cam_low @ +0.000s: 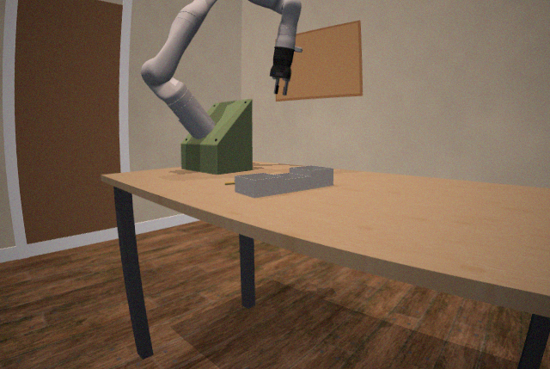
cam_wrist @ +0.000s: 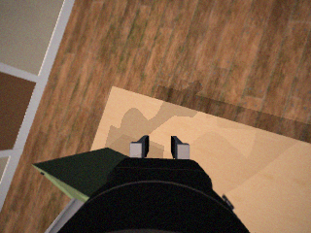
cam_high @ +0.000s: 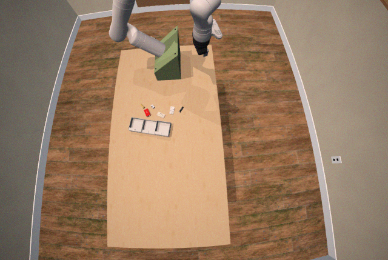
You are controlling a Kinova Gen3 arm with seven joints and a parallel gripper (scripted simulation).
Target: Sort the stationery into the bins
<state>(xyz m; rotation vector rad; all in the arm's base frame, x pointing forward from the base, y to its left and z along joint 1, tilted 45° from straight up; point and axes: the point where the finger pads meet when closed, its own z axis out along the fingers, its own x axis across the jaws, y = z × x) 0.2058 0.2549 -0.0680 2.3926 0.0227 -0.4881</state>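
Black fingers of the gripper [cam_low: 280,86] are seen partly open and empty, high above the counter [cam_high: 169,188]; descent toward the small scattered items [cam_high: 160,114] is advised.

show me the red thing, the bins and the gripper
red thing [cam_high: 147,112], top view, on the middle of its red body
bins [cam_high: 135,131], top view, on the near wall of the left compartment
gripper [cam_wrist: 159,146], wrist view, midway between the two fingertips, nothing between them
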